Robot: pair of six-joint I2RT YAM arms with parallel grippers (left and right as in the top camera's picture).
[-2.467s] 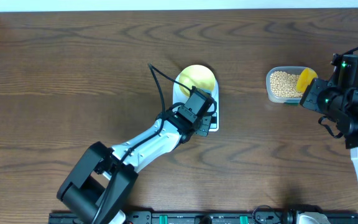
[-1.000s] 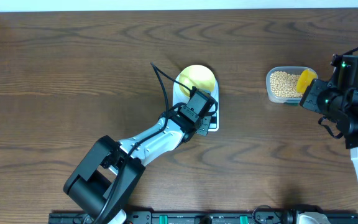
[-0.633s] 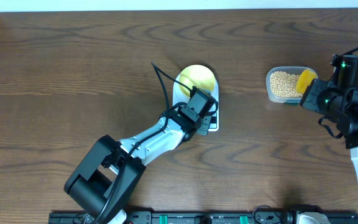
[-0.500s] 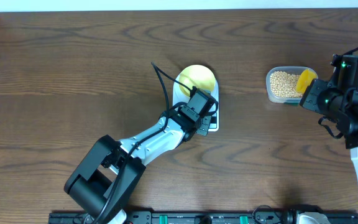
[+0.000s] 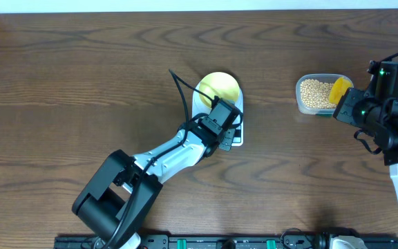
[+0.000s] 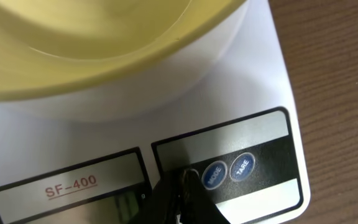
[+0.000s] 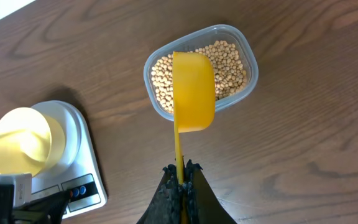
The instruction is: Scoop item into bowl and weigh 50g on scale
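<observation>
Beans (image 7: 229,62), small, round and beige-tan, fill a clear plastic tub (image 7: 252,73) standing near the counter's (image 5: 81,83) right edge. A yellow scoop (image 7: 193,93) is over the tub's beans. Its thin handle is pinched in the right pincer (image 7: 182,171), whose fingers are pressed together on it. Whether the scoop touches the beans, or carries any, cannot be told.

A white digital scale (image 6: 247,81) lies near the middle of the counter, well apart from the tub. A pale-yellow bowl (image 6: 73,37) sits on its platform, at the end away from the display, and its inside shows plain yellow.

The left pincer (image 6: 184,180), fingers pressed together and holding nothing, points its tip down at the scale's dark button panel. The tip is just left of the blue MODE button (image 6: 214,175), and the TARE button (image 6: 243,167) is one place further right. Actual contact with the panel cannot be told. The label SF-400 (image 6: 71,185) is printed left of the tip.
</observation>
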